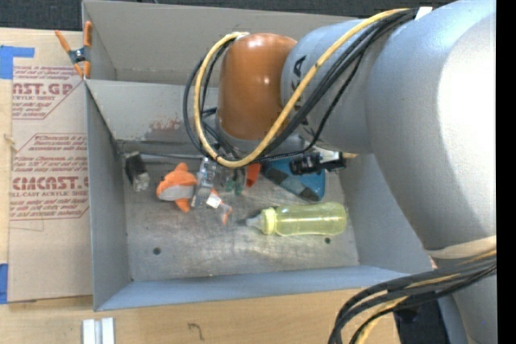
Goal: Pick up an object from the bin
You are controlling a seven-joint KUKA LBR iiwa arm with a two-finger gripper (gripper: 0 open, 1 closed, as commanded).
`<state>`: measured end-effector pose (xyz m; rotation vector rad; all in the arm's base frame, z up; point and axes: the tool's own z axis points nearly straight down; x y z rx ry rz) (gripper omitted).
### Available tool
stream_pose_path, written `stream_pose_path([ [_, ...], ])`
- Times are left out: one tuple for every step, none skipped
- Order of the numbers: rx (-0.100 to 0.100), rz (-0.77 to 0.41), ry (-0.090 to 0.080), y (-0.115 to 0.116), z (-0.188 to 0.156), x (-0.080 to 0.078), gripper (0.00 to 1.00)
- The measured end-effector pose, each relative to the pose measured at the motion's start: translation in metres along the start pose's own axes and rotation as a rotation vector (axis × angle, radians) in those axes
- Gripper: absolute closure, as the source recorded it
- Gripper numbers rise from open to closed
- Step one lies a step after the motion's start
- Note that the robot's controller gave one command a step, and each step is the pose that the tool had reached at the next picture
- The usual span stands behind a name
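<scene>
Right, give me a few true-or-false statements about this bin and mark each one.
1. A yellow-green bottle lies on its side on the floor of the bin. True.
2. The blue thing lies left of the orange-and-white thing. False: it lies to the right of it, partly under the arm.
3. The gripper is down in the bin, just right of the orange-and-white thing. True.
4. The small dark thing rests against the yellow-green bottle. False: it lies apart from it, near the bin's left wall.
</scene>
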<state>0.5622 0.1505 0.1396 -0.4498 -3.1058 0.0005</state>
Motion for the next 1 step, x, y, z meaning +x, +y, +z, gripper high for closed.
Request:
stream_pose_path([
  [0.001,-0.001,0.003,-0.0003,-0.0185,0.0008,1.00],
])
